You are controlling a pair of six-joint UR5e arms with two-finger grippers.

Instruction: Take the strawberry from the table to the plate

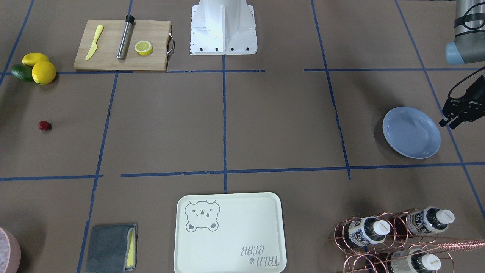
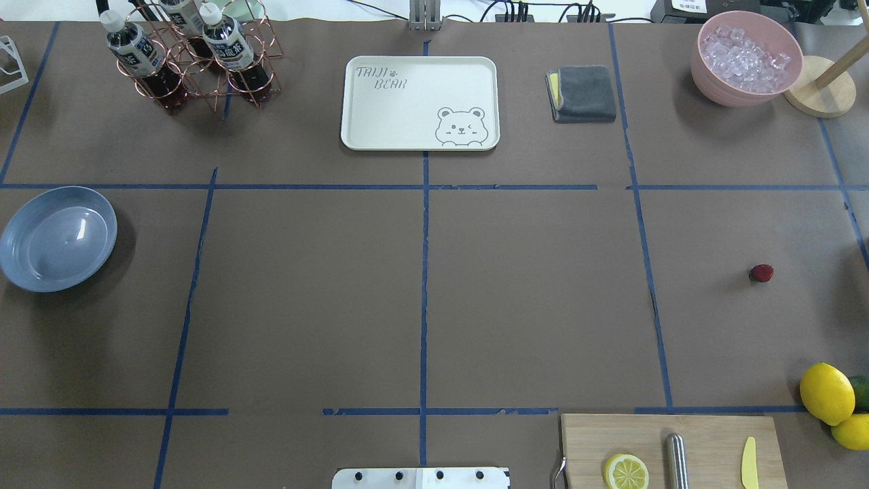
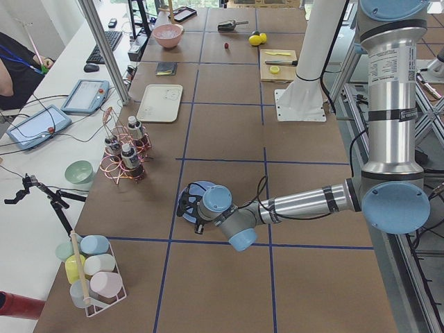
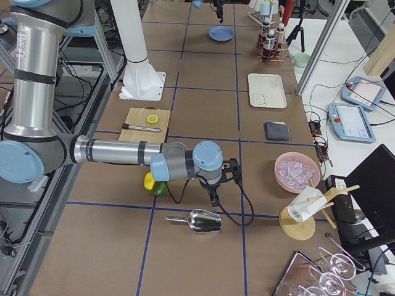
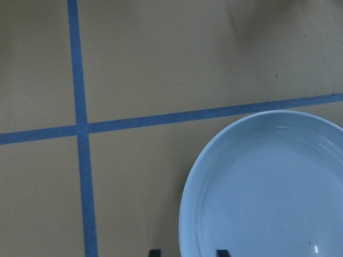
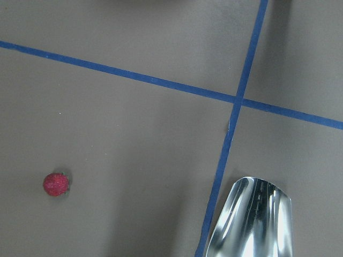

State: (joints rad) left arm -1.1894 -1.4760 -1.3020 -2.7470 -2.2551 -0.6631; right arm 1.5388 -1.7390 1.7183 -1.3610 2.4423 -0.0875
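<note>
The strawberry [image 1: 44, 125] [image 2: 761, 273], small and dark red, lies alone on the brown table [image 2: 529, 299]. In the right wrist view the strawberry [image 6: 56, 183] shows at lower left. The light blue plate [image 1: 411, 132] [image 2: 58, 238] sits at the opposite end with nothing in it. My left gripper [image 1: 450, 122] hovers just beside the plate's outer edge. In the left wrist view its fingertips [image 5: 154, 252] stand apart over the plate's rim [image 5: 187, 214], open and holding nothing. My right gripper [image 4: 215, 194] is wide open and holding nothing.
Two lemons [image 1: 43, 72] and an avocado [image 1: 21, 72] lie near the strawberry. A cutting board [image 1: 110, 57] carries a knife, a metal rod and a lemon half. A metal scoop [image 6: 252, 219], bear tray [image 1: 229, 242], grey cloth [image 1: 110, 248], ice bowl [image 2: 747, 58] and bottle rack [image 1: 394, 239] stand around.
</note>
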